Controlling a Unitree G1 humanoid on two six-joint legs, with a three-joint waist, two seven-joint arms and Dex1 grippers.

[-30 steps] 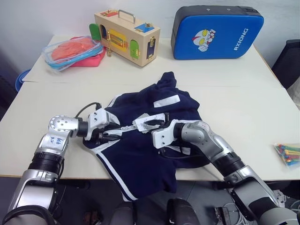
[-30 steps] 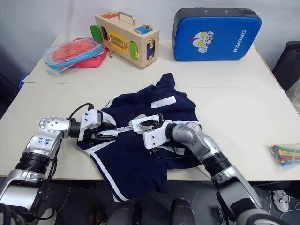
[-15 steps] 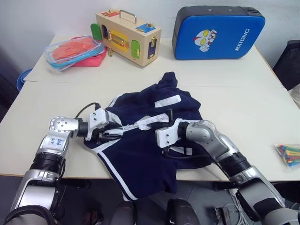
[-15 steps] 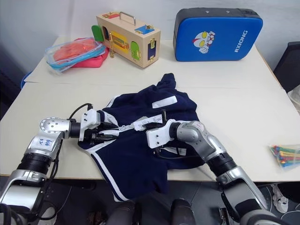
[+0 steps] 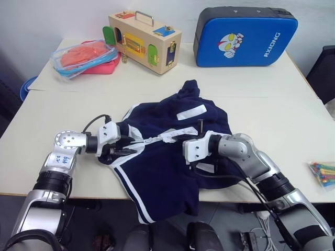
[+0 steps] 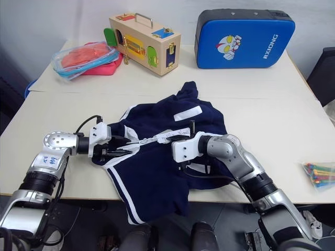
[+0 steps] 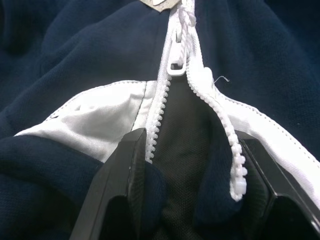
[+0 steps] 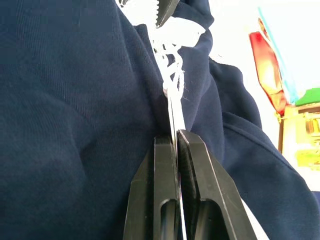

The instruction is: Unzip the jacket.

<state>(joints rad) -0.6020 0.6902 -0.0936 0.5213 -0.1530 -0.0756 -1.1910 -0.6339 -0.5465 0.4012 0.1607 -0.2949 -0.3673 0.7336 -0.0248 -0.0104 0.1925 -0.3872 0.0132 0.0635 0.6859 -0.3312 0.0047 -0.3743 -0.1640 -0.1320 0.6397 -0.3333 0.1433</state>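
The right claw (image 8: 176, 137) is pinched shut on the thin white tab at the jacket (image 5: 172, 157) zipper (image 7: 165, 90). The left claw (image 7: 187, 145) stands half open, its fingers gripping the parted collar. The jacket lies crumpled at the bench (image 5: 261, 99) front edge. The risk: the thin tab could slip out, or the loose fabric could drag along and stall the slider.

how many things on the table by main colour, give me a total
Blue: 2 - navy fabric track jacket with white stripes, blue padded case with cartoon figure
Tan: 1 - wooden latch box with metal handle
Pink and orange: 1 - clear bag of pink and orange cloth
Mixed colours: 1 - clear packet of small coloured pieces
Total: 5
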